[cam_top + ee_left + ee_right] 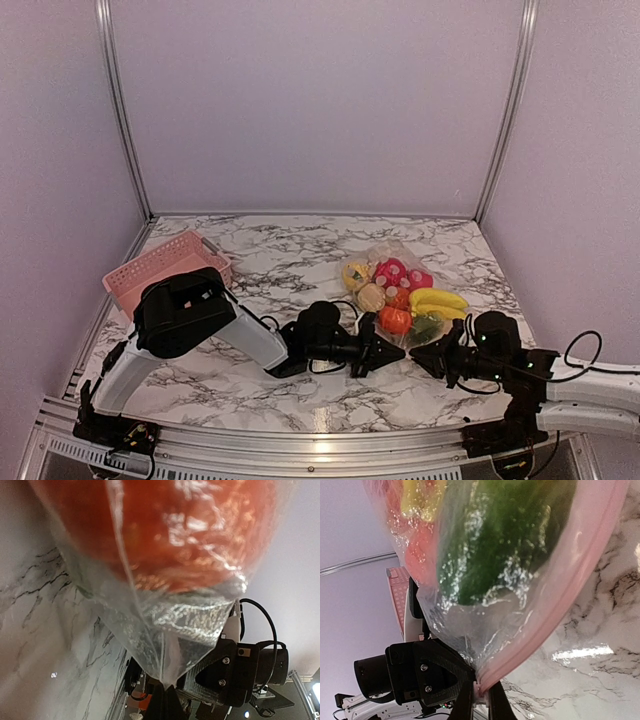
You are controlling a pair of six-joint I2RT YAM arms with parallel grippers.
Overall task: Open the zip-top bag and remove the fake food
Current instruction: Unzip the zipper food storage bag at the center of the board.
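Observation:
The zip-top bag (392,254) lies right of centre on the marble table, filled with the fake food (400,290): yellow bananas, pink, orange and green pieces. My left gripper (399,347) reaches in from the left at the bag's near edge. In the left wrist view the left gripper (167,690) is shut on a pinch of the clear bag (165,625), below an orange-red piece (200,530). My right gripper (416,358) faces it from the right. In the right wrist view the right gripper (481,695) is shut on the bag's pink zip strip (560,610), under a green piece (505,535).
A pink slatted basket (165,265) stands at the table's left side, behind the left arm. White walls with metal posts close in the back and sides. The two grippers sit almost tip to tip near the front edge.

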